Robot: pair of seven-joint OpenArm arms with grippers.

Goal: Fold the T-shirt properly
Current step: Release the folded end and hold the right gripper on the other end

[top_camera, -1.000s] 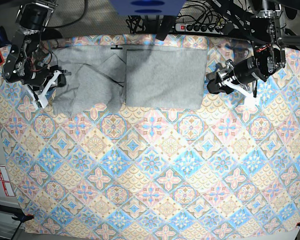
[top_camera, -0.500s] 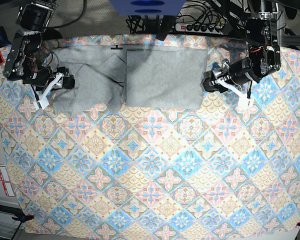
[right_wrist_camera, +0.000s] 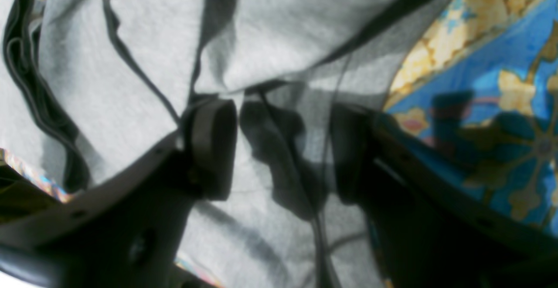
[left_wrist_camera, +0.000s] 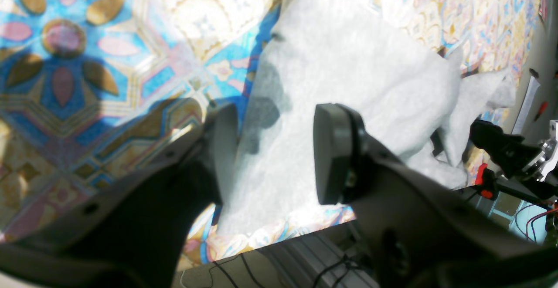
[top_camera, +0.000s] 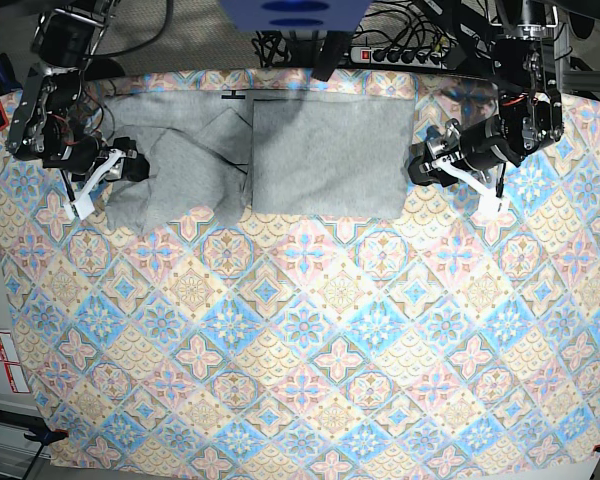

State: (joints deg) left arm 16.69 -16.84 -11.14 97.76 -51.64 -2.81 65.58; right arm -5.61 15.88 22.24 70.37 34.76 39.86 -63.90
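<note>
T-shirt [top_camera: 280, 155] lies along the far edge of the tablecloth [top_camera: 310, 340], toward the far-left corner, plain grey side up; no lettering visible.

Progress, judged: partly folded. The half nearer the left gripper [top_camera: 427, 168] is a flat, neat rectangle with straight edges. The other half, by the right gripper [top_camera: 125, 168], is rumpled, with overlapping flaps and a diagonal crease, not squared. Remaining, I'd say: flatten and fold that untidy side in, then bring the halves together into a compact stack.

Long axis: runs side to side, parallel to the cloth's far edge. Which end is collar and which hem I cannot tell.

Left gripper: jaws apart, nothing between them. Left wrist view puts them over the tidy half's outer edge, one finger above cloth pattern, the other above grey fabric.

Right gripper: jaws also spread, holding nothing. Right wrist view shows them low over the rumpled fabric near its outer edge; whether they touch it I cannot tell.
</note>
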